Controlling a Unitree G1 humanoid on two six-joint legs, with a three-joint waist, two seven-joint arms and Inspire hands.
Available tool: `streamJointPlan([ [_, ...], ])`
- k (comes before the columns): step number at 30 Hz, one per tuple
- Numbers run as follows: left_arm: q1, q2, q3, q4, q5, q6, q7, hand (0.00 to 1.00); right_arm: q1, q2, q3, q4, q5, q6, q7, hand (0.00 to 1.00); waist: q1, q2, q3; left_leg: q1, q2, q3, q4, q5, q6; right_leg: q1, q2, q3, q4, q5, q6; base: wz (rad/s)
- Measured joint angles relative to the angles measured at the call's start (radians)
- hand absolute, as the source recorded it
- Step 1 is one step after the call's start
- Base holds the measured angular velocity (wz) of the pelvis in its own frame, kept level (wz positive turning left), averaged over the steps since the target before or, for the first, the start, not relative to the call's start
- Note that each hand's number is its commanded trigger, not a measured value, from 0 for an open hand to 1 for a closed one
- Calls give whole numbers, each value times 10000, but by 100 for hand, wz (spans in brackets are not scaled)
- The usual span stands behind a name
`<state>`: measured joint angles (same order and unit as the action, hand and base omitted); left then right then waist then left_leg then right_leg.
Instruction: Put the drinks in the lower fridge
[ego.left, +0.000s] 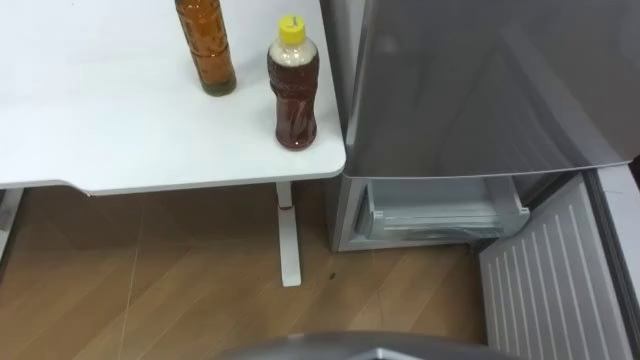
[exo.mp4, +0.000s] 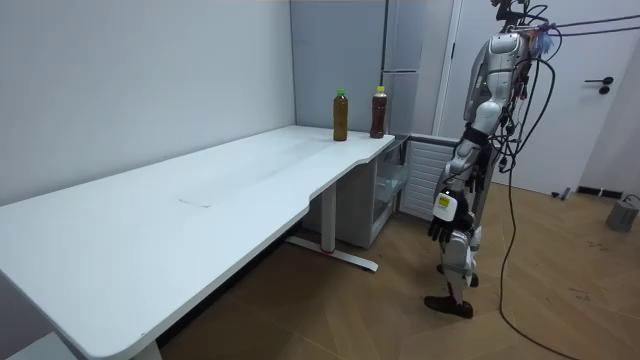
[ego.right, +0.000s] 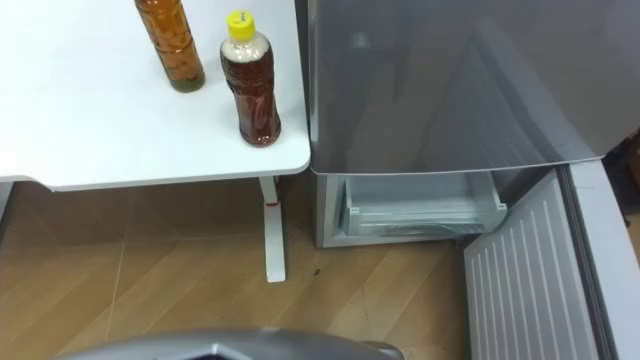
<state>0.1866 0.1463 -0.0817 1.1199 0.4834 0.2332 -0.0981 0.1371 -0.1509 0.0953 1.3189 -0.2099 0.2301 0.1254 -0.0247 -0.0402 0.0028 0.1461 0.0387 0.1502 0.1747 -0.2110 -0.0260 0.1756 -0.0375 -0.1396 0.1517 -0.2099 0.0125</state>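
The room view showed what the eye views could not: the robot upright on the wood floor (exo.mp4: 560, 280) by the far corner of the white worktop (exo.mp4: 200, 200). Its left hand (exo.mp4: 438, 228) hung by the thigh, its fingers wide open. From that hand both drinks stood at about ten o'clock, well apart from it.

The eye views gave the close detail. At eleven o'clock on the worktop stood the amber bottle (ego.left: 207, 50), upright, its cap green in the room view. Just beside it, at its four o'clock, the dark bottle (ego.left: 292, 90) with a yellow cap stood upright near the corner. At two o'clock rose the grey fridge (ego.left: 480, 90). At four o'clock its lower door (ego.left: 550, 275) stood open, baring a clear drawer (ego.left: 440, 212).
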Motion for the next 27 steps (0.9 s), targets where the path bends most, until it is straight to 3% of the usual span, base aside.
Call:
streamJointPlan([
  [27, 21, 2, 224, 0, -43, -3, 67, 0, 4, -4, -23, 22, -257, 17, 184, 0, -7, -41, -2, 40, -6, 5, 67, -2, -3, 0, -22, -22, 0, -24, -2, 0],
])
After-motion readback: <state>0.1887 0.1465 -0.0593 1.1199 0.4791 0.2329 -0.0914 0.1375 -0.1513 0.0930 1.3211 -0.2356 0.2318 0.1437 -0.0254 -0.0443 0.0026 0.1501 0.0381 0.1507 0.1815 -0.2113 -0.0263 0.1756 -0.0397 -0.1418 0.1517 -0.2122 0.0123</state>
